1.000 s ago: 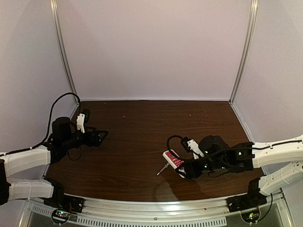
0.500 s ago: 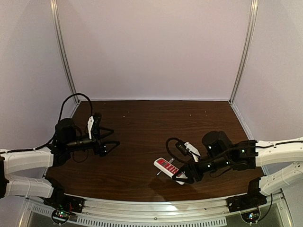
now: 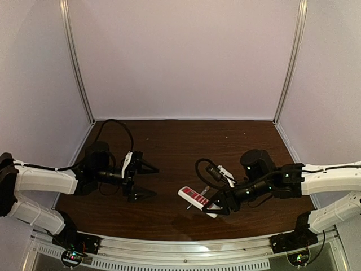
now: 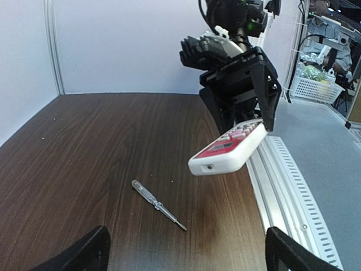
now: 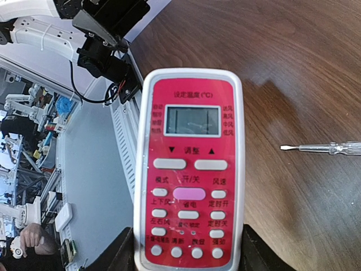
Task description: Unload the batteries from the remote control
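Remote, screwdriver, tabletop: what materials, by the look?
Remote: likely plastic, glossy white shell, red face, pale rubbery-looking buttons.
Screwdriver: clear handle, probably plastic; thin silvery shaft, probably metal.
Tabletop: dark wood grain, slight sheen; could be laminate.

- The table [image 4: 84, 147] is made of dark wood, smooth, with a soft shine.
- The remote control [image 5: 189, 169] is made of white plastic, with a glossy red face.
- The screwdriver [image 4: 158, 204] is made of silvery metal and clear plastic.
- The left gripper [image 3: 153, 180] is made of matt black plastic.
- The rail [image 4: 282, 180] at the right is made of ribbed grey metal.
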Motion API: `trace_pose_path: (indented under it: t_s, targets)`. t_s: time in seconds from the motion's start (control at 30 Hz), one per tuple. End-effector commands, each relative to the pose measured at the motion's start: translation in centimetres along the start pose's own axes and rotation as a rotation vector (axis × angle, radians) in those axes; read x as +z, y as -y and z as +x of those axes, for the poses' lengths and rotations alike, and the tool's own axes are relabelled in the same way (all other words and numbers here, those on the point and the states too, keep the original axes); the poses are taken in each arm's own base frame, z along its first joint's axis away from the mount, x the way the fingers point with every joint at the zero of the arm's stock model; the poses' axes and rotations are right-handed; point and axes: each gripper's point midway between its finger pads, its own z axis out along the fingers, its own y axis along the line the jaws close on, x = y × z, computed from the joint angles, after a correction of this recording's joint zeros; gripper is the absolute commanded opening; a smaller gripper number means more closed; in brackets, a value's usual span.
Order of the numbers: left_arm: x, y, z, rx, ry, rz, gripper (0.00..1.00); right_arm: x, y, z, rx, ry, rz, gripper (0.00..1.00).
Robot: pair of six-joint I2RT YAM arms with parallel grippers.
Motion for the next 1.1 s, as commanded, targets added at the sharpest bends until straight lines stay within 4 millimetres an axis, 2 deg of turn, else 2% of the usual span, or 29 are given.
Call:
trace_pose_path:
  t_s: [0.0,0.2,0.53,1.07]
  targets:
    - [0.3,1.2,-1.4,0.196,0.050,0.077,0.97,0.2,-2.2,-1.5,-0.029,0.005,-0.118,0.26]
    - [0.6,1.1,-0.9,0.275,0.058,0.083,0.95,0.6,-2.8,-2.0,-0.016,-0.017,-0.164,0.27]
    - [1.5,3.5,-1.4,0.382,0.128,0.217,0.91,1.2,-3.5,-3.0,0.004,-0.036,-0.220,0.28]
    - [3.4,4.0,-1.6,0.451,0.138,0.230,0.84,2.0,-4.3,-4.1,0.001,-0.056,-0.265,0.28]
